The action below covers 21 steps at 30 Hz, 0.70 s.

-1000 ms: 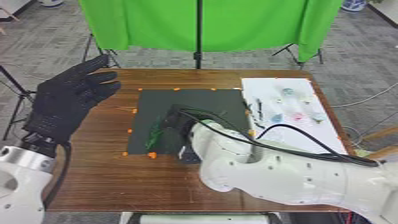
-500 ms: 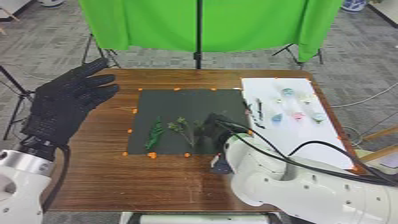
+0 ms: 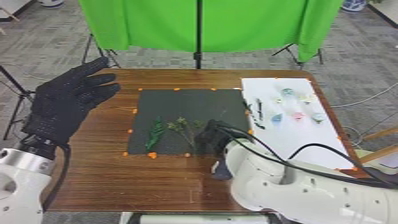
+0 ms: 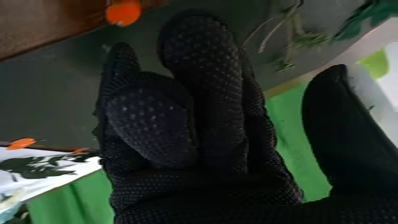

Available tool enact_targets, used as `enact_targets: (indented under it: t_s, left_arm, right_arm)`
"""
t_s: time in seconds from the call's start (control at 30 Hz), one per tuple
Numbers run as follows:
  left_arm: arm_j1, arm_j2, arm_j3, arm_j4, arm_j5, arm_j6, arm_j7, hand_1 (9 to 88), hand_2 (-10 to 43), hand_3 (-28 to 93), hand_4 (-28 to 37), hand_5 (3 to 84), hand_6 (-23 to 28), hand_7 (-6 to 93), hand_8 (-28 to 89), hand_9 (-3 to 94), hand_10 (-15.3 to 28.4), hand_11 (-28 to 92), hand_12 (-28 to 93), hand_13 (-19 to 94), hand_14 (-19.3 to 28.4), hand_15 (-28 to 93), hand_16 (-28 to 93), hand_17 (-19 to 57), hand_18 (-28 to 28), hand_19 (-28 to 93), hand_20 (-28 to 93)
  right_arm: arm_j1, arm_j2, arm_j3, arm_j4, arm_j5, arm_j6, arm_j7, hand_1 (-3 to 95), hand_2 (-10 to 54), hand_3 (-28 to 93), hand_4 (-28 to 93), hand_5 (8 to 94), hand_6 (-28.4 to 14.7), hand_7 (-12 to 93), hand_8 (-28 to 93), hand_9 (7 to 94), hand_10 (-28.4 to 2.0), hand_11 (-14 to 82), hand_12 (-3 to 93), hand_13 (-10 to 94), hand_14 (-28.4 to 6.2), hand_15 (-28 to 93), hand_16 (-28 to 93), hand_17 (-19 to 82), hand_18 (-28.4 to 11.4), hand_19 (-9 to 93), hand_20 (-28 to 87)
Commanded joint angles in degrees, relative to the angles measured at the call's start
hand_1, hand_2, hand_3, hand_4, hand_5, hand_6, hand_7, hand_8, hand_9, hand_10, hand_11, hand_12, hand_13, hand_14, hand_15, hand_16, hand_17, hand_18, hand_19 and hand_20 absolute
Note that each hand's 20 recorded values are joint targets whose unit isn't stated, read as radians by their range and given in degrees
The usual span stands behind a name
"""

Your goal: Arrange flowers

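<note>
On the lower left of the black board (image 3: 191,100) lie a green leafy sprig (image 3: 155,135) and, beside it, a thin flowered sprig (image 3: 183,131). My right hand (image 3: 211,139) is just right of the flowered sprig, over the board's lower right part. In the right wrist view the right hand (image 4: 209,105) is partly closed and holds nothing, its thumb apart; beyond the fingertips are the flowered sprig (image 4: 291,32) and part of the leafy one (image 4: 371,17). My left hand (image 3: 67,102) is open and empty, raised over the table's left side.
A white board (image 3: 306,142) at the right bears dark leafy stems (image 3: 258,110) and several small blooms, including a pink one (image 3: 298,116) and a blue one (image 3: 276,118). Orange tape marks both boards' edges. A green cloth (image 3: 258,30) hangs behind the table (image 3: 178,185).
My right hand has moved right from over the middle of the black board, and the flowered sprig has come into view beside the leafy one. The left hand has barely moved.
</note>
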State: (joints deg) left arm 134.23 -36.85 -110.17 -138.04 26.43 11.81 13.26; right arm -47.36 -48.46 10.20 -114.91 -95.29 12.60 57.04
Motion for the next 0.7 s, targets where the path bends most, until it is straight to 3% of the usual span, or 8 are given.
enact_targets:
  t_s: [0.03,0.43,0.53,0.6,0.7]
  left_arm:
    - [0.3,-0.41,0.23,0.36,-0.07,-0.14,-0.26,22.5,8.7,77,-27.0,35.9,10.4,14.7,-10,29.9,20.8,30,10,22,27.6,52,-11,-11.1,24.3,54,8]
    - [0.4,0.11,0.35,0.63,-0.41,0.17,0.3,22.5,8.7,77,-27.0,35.9,10.5,14.7,-10,29.9,20.9,30,10,22,27.6,52,-11,-11.1,24.3,54,8]
    - [0.5,-0.36,0.23,0.48,-0.16,-0.08,-0.49,22.5,8.7,77,-27.1,35.9,10.4,14.7,-10,29.9,20.9,30,10,22,27.6,52,-11,-11.1,24.3,54,8]
    - [1.1,-0.67,-0.28,0.24,-0.21,0.26,-1.02,22.4,8.7,77,-27.0,35.9,10.5,14.7,-10,29.9,20.9,30,10,22,27.6,52,-11,-11.1,24.3,54,8]
    - [1.9,-1.28,-0.65,-0.03,-0.24,0.67,-1.51,22.4,8.7,77,-27.0,35.8,10.4,14.7,-10,29.9,20.8,30,10,22,27.6,52,-11,-11.1,24.3,54,8]
  right_arm:
    - [-0.6,-1.7,-1.4,-1.7,-0.6,-1.0,-1.6,20.7,13.1,74,-22,63.9,-2.4,11,-12,93.7,-13.7,37.0,18.1,85,-12.8,70,17,33,-25.9,93,-1]
    - [1.0,-3.1,-2.5,-2.1,-1.4,-2.5,-1.6,20.9,13.1,74,-21,64.0,-2.4,11,-12,93.7,-13.8,36.7,18.2,85,-12.8,70,17,33,-25.9,93,-2]
    - [1.6,-2.8,-4.2,-2.3,-5.1,-0.7,0.6,20.6,13.0,74,-21,65.0,-2.3,11,-12,93.7,-13.8,37.0,18.1,85,-12.6,70,17,33,-26.1,93,-2]
    - [-1.1,-2.6,-1.6,-2.8,-9.3,-2.8,2.0,20.5,12.9,74,-21,66.3,-2.6,11,-12,93.7,-13.7,37.9,17.9,86,-12.2,69,16,34,-26.1,93,-2]
    - [-0.9,-0.7,-1.9,-4.4,-12.9,-2.1,3.0,20.5,12.7,73,-21,72.2,-3.5,11,-12,93.7,-13.1,42.1,16.0,89,-11.5,68,17,37,-26.0,93,0]
